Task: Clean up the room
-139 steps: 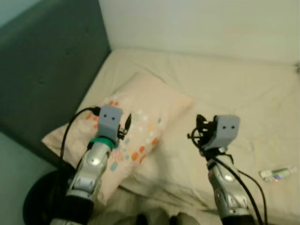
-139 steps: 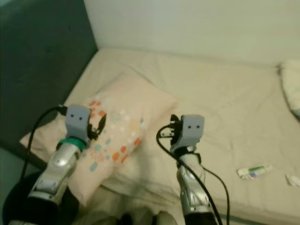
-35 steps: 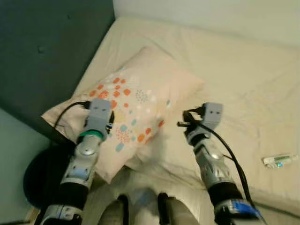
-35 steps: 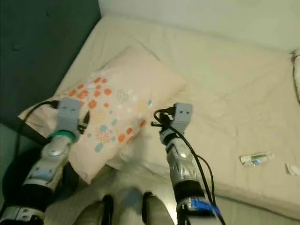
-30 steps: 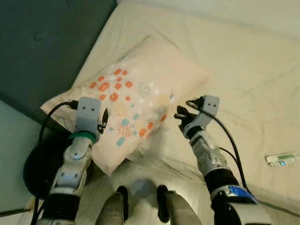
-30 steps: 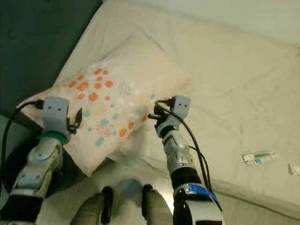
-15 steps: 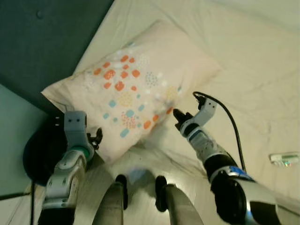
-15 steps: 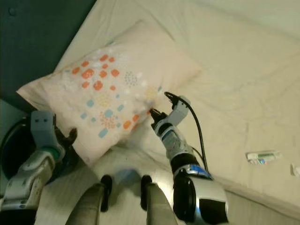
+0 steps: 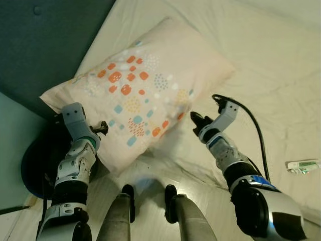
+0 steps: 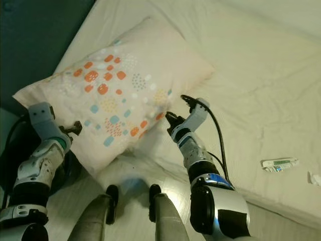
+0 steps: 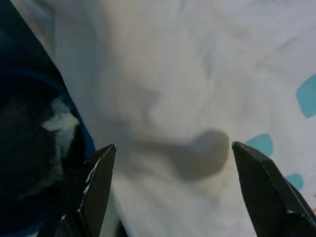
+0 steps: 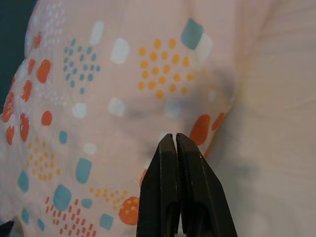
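A cream pillow (image 9: 145, 90) with orange and teal spots lies slanted on the bed, one corner near the dark headboard. My left gripper (image 9: 103, 125) is at the pillow's near left edge. In the left wrist view this gripper (image 11: 173, 145) is open wide, with pillow fabric close in front of its fingers. My right gripper (image 9: 194, 119) points at the pillow's near right edge. In the right wrist view it (image 12: 175, 136) is shut, its tips together just short of the spotted cloth, with nothing seen between them.
The bed's cream sheet (image 9: 271, 75) stretches to the right. A small tube (image 9: 302, 165) lies on it at the far right, with a small white scrap (image 10: 315, 178) beyond it. The dark headboard (image 9: 50, 40) stands on the left, above a black round object (image 9: 35, 165).
The camera has tilted down over the pillow. My left arm has drawn back to the pillow's near left edge, and my right gripper has come up to its right edge.
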Robot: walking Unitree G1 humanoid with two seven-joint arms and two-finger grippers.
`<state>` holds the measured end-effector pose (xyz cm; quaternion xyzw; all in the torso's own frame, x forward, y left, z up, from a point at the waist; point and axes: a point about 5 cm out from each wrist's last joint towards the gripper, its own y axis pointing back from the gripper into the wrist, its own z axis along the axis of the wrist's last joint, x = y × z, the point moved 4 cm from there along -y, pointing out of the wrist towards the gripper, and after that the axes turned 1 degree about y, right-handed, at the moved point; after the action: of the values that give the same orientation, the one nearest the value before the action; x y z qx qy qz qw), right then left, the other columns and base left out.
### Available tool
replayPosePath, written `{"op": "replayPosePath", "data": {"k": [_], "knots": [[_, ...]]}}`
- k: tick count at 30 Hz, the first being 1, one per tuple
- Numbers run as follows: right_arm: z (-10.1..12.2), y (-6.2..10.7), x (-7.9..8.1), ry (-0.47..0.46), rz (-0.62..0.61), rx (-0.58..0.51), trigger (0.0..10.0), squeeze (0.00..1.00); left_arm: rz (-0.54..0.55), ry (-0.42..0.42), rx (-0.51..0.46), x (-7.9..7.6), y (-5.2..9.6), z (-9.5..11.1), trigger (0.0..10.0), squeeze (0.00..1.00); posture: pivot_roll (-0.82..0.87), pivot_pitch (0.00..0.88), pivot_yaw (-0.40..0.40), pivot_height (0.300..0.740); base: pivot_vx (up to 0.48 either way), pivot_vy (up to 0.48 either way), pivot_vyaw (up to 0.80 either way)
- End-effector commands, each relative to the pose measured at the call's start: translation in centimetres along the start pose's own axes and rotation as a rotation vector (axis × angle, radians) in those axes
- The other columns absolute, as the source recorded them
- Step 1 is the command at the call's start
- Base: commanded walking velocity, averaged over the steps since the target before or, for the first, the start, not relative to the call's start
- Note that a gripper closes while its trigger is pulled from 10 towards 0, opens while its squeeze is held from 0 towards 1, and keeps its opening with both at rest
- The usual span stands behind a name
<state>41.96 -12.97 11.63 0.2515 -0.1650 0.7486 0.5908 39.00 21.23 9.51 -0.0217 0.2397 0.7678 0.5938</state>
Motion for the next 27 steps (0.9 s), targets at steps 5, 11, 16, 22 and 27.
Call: {"op": "replayPosePath", "data": {"k": [5, 11, 16, 22, 27], "knots": [[0.1, 1.4, 1.4, 0.106, 0.124, -0.082, 10.0, 0.0, -0.016, 0.03, 0.053, 0.8, -0.6, -2.1, 10.0, 1.0, 0.0, 0.478, -0.001, 0.74, 0.0, 0.0, 0.0], [2.1, 3.7, 3.1, 0.162, 0.203, -0.159, 10.0, 0.0, -0.029, 0.063, 0.106, 1.1, -0.9, -3.9, 10.0, 0.0, -0.05, 0.491, -0.008, 0.74, 0.0, 0.0, 0.0], [3.3, 4.5, 3.9, 0.188, 0.228, -0.193, 10.0, 0.0, 0.037, -0.066, 0.112, 2.2, -0.9, -4.6, 10.0, 0.0, -0.08, 0.499, -0.005, 0.74, 0.0, 0.0, 0.0], [4.2, 5.3, 4.6, 0.19, 0.228, -0.22, 10.0, 0.0, -0.059, 0.065, 0.217, 1.5, -0.4, -7.5, 10.0, 0.0, -0.09, 0.505, -0.003, 0.74, 0.0, 0.0, 0.0], [4.2, 5.6, 4.8, 0.187, 0.227, -0.217, 10.0, 0.0, -0.086, 0.026, 0.247, 1.3, -0.1, -8.6, 8.5, 0.0, -0.09, 0.51, -0.003, 0.74, 0.0, 0.0, 0.0]]}}
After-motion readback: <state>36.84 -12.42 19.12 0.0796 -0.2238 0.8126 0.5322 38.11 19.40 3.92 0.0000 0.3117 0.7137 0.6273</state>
